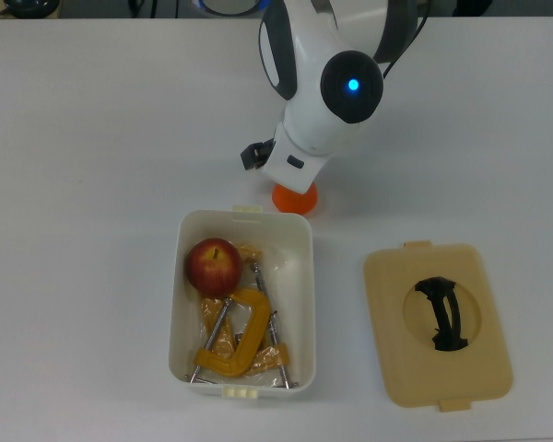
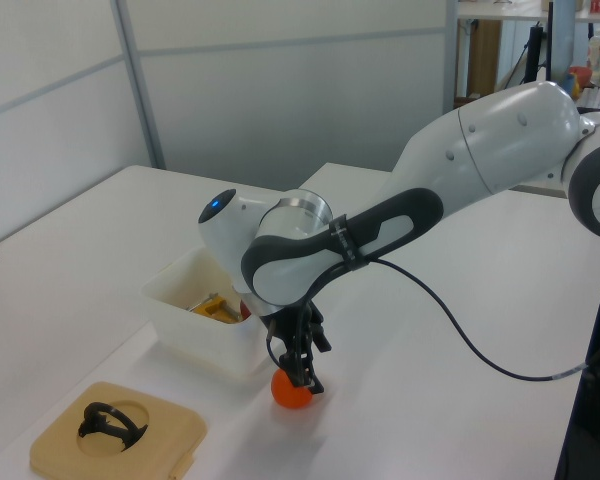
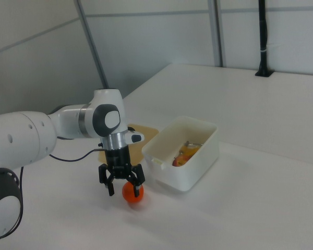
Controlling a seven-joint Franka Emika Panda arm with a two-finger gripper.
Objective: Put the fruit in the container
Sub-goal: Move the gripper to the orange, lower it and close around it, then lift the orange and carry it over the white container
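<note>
In the top view, going from its left, a deep white rectangular plastic box (image 1: 243,304) sits on the white table (image 1: 83,184), with small cream clips on its short ends. Inside it, toward the end nearer the arm, lies a round red apple with yellowish streaks (image 1: 214,266); below that in the top view lie yellow C-clamps with steel screws (image 1: 238,339), resting on crinkled clear wrapping. Just beyond the box's upper short end, a little toward the top view's right, a smooth bright orange fruit (image 1: 295,199) rests on the table outside the box, near its rim but not touching it, and largely covered by the white robot arm with a blue light (image 1: 336,92) above it. The right view shows the black two-finger gripper (image 3: 123,183) lowered over the orange (image 3: 132,192), its fingers spread wide, one in front of the fruit, the other off to its left, and not pressed shut on it; the left view shows the gripper (image 2: 302,377) right at the top of the orange (image 2: 290,392). Farthest to the top view's right, well apart from the box, a flat beige lid with a black handle (image 1: 438,322) lies on the table.
</note>
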